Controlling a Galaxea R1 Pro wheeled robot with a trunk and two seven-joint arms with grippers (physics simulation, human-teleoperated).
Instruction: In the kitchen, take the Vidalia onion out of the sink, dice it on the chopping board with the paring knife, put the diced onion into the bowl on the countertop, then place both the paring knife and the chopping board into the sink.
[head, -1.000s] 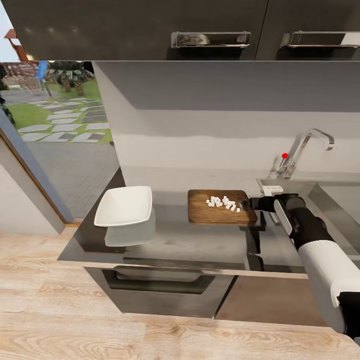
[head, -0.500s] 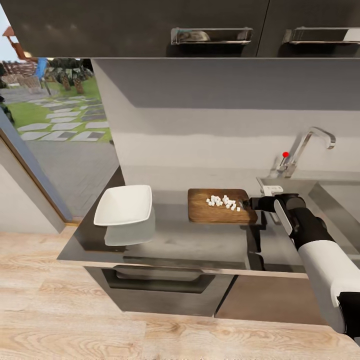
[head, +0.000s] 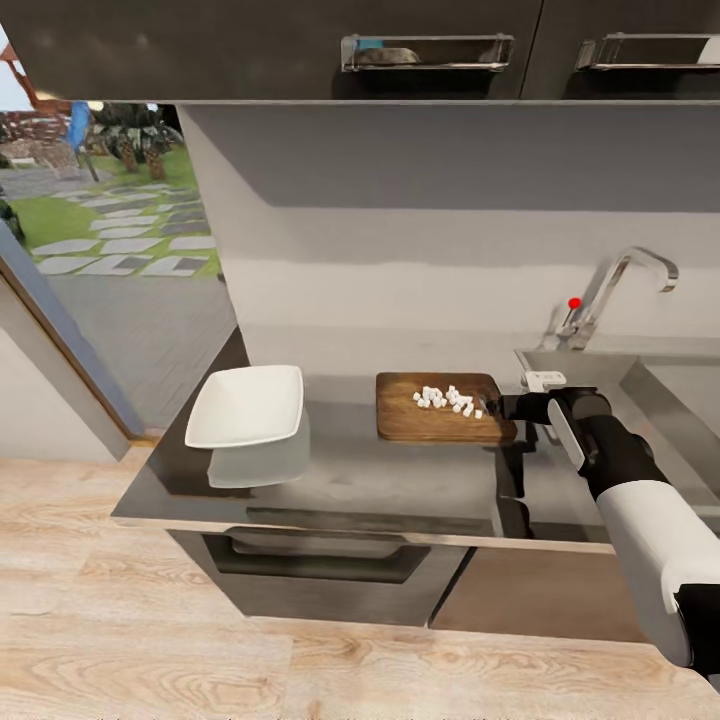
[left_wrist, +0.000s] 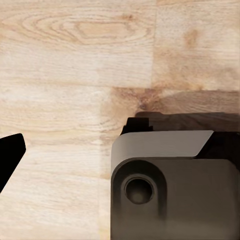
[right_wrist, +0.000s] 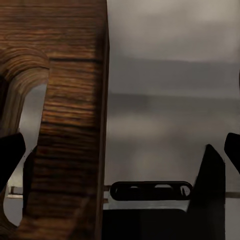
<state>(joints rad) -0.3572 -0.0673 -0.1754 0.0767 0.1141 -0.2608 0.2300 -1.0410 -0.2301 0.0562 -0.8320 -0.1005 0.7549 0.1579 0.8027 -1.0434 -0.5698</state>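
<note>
The dark wooden chopping board (head: 420, 420) lies on the grey countertop (head: 350, 480), with the Vidalia onion (head: 447, 400) on it as a heap of small white cubes. My right gripper (head: 494, 407) is at the board's right short edge, beside the sink (head: 560, 362). In the right wrist view the board (right_wrist: 70, 100) and its handle slot stand between widely spread fingers (right_wrist: 214, 172), so this gripper is open. The white square bowl (head: 247, 405) rests at the countertop's left end. One black finger (left_wrist: 10, 152) of my open left gripper hangs over the wooden floor. The paring knife is out of view.
An angular chrome tap (head: 620, 285) with a red dot stands behind the sink. Dark wall cabinets (head: 420, 50) hang overhead. A grey backsplash wall closes the back. Left of the counter is a glass door to a garden. My grey base (left_wrist: 175, 190) is under the left wrist.
The whole head picture has shifted slightly, so the camera moved. My right gripper stays at the board's right edge; board, onion cubes and bowl keep their places.
</note>
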